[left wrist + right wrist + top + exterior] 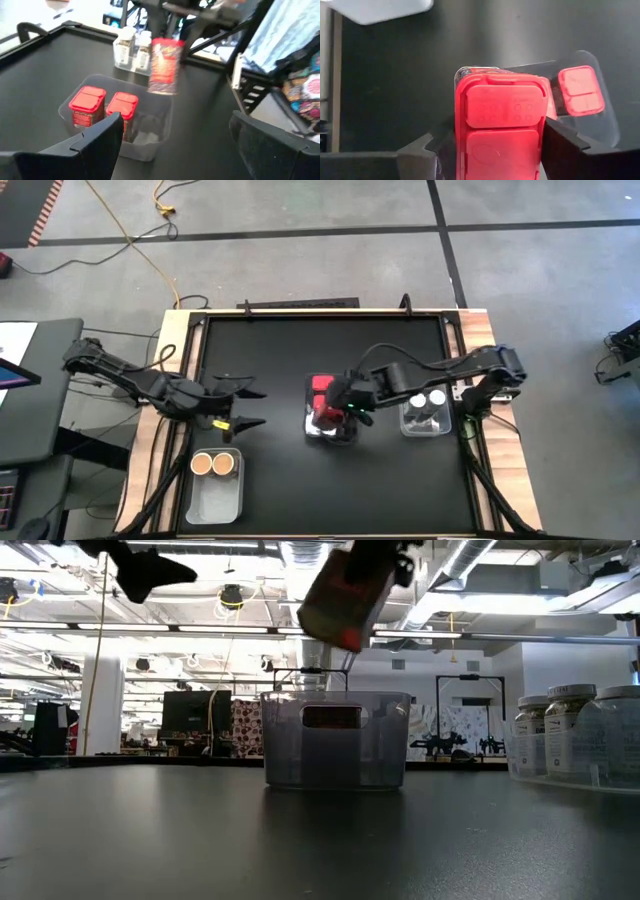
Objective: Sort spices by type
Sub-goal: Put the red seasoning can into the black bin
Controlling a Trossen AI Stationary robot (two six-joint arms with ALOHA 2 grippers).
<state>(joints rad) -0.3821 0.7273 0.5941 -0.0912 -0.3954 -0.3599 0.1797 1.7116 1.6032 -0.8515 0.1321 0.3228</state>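
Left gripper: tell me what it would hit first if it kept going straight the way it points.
Probably the clear bin holding two red spice containers, straight ahead of the open left gripper. The right gripper hangs just above it with a third red container; depth is uncertain.

1. Bright overhead ceiling lights [300, 560] in the low view, glaring white.
2. Matte black table [270, 360], dim, faint sheen only.
3. Motion blur on the red spice container [164, 65].
4. Soft focus on the near dark fingers [90, 145].

high: straight down | low: table-level | wrists: close, left perhaps angled | shared: middle bin [331, 423]
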